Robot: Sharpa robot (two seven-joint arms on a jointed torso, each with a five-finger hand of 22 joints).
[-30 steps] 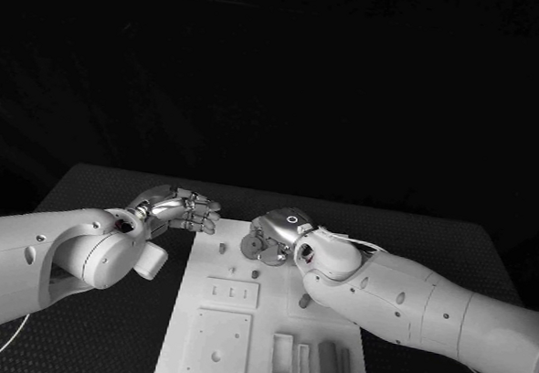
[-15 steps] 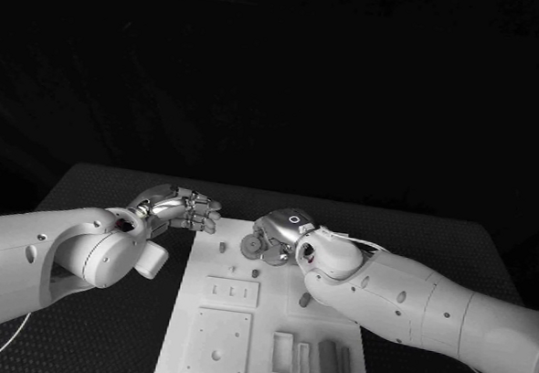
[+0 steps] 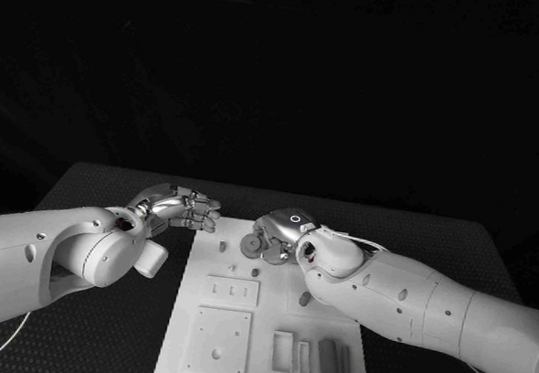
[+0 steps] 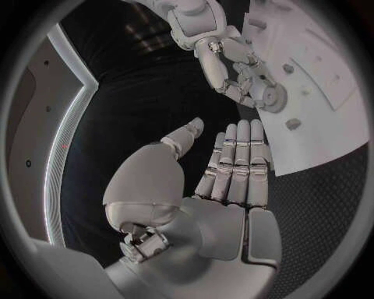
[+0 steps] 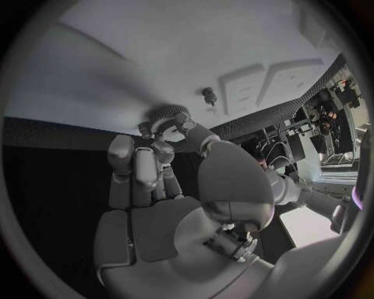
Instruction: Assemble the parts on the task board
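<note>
Three cameras: my head, my two wrists.
Head looks steeply down at the task board (image 3: pixel 265 333); wrist cameras sit close behind each palm, both sharing that board.

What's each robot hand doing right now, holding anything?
Left robot hand: open, fingers straight, holding nothing, beside the task board.
Right robot hand: holding a round gear-like part at its fingertips, over the board's far end.
</note>
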